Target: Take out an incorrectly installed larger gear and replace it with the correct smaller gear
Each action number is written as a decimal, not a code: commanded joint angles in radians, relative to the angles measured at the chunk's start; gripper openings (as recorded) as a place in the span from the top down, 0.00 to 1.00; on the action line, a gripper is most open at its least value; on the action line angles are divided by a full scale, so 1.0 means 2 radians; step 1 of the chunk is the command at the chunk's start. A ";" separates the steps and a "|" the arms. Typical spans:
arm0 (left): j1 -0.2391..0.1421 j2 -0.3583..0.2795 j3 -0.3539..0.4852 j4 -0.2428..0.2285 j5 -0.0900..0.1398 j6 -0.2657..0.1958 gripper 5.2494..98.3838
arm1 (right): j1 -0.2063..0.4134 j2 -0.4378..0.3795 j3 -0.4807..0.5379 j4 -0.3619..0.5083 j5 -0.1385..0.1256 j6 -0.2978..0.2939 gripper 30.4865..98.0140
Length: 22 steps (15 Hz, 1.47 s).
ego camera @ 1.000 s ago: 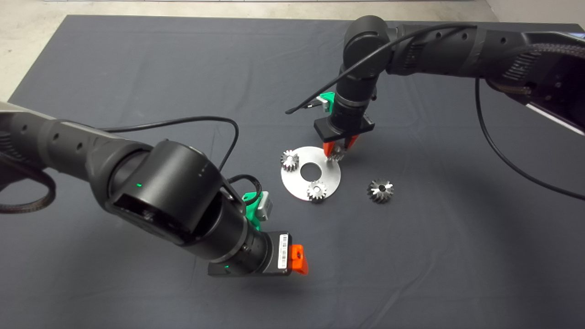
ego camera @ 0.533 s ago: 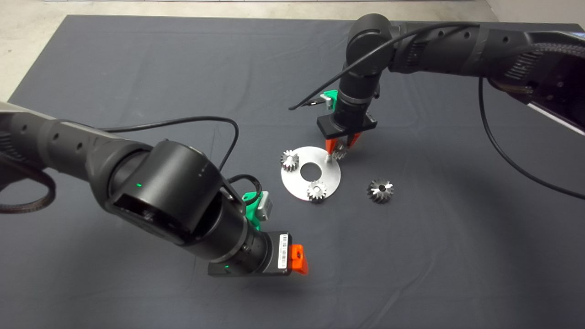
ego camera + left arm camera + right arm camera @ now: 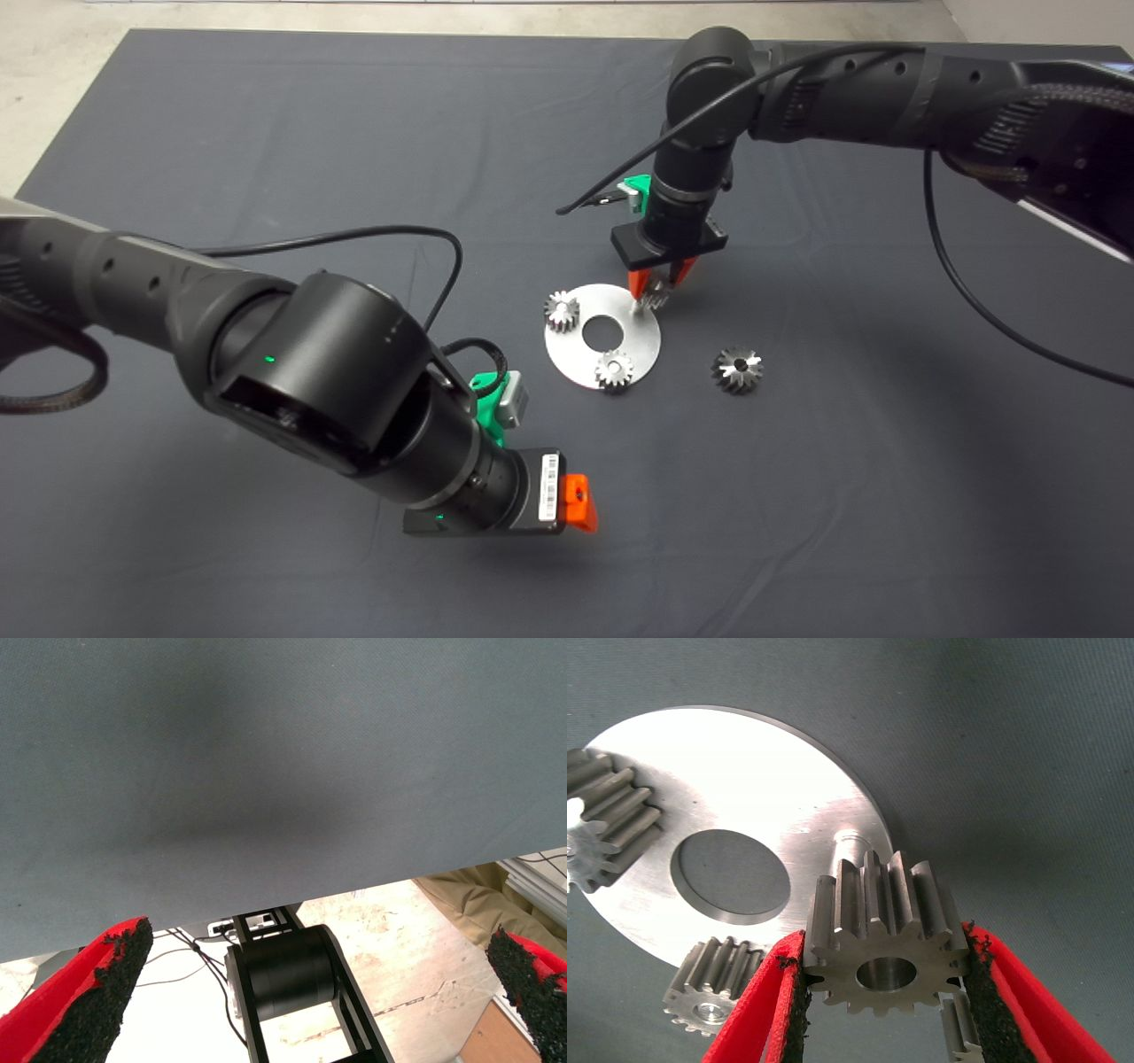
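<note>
My right gripper (image 3: 654,292) is shut on the smaller gear (image 3: 881,935), a dull grey toothed gear with a centre hole. It holds the gear just above the right rim of the round silver plate (image 3: 642,341). In the right wrist view a bare peg (image 3: 849,840) stands on the plate (image 3: 744,771) right beside the held gear. The larger gear (image 3: 737,369), with flared teeth and a shiny face, lies on the mat to the right of the plate. My left gripper (image 3: 576,502) is open and empty over the mat's lower middle.
Two bright small gears sit on the plate, one at its left edge (image 3: 562,310) and one at its near edge (image 3: 613,369). The plate has a round centre hole (image 3: 603,331). The left arm's bulky elbow (image 3: 310,372) hangs over the mat left of the plate.
My right gripper, holding the smaller gear, shifted slightly up and right off the plate's peg, then came back a little to the left. The left arm has not moved.
</note>
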<state>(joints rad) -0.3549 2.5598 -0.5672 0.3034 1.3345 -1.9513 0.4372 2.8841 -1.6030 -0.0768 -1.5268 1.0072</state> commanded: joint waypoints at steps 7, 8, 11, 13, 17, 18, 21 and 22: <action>-0.008 -0.001 0.005 -0.004 -0.001 0.000 0.01 | 0.008 0.001 0.024 0.011 -0.065 0.009 0.84; -0.008 -0.001 0.005 -0.004 -0.001 0.000 0.01 | 0.008 0.000 0.031 0.011 -0.065 0.015 0.84; -0.008 -0.001 0.005 -0.004 -0.001 -0.001 0.01 | 0.002 -0.003 0.042 0.011 -0.065 0.025 0.84; -0.008 -0.001 0.005 -0.004 -0.001 -0.001 0.01 | 0.001 -0.008 0.049 0.011 -0.065 0.026 0.84; -0.008 -0.001 0.005 -0.004 -0.001 -0.001 0.01 | -0.008 -0.025 0.058 0.011 -0.065 0.033 0.84; -0.008 -0.001 0.005 -0.004 -0.001 -0.001 0.01 | -0.008 -0.029 0.058 0.011 -0.065 0.032 0.84; -0.008 -0.001 0.003 -0.004 -0.001 0.000 0.01 | -0.007 -0.028 0.052 0.008 -0.065 0.025 0.84; -0.008 -0.001 0.002 -0.004 -0.001 0.000 0.01 | -0.006 -0.027 0.050 0.008 -0.065 0.024 0.84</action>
<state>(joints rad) -0.3549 2.5598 -0.5672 0.3034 1.3343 -1.9511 0.3957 2.8387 -1.5066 -0.0753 -1.5275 1.0611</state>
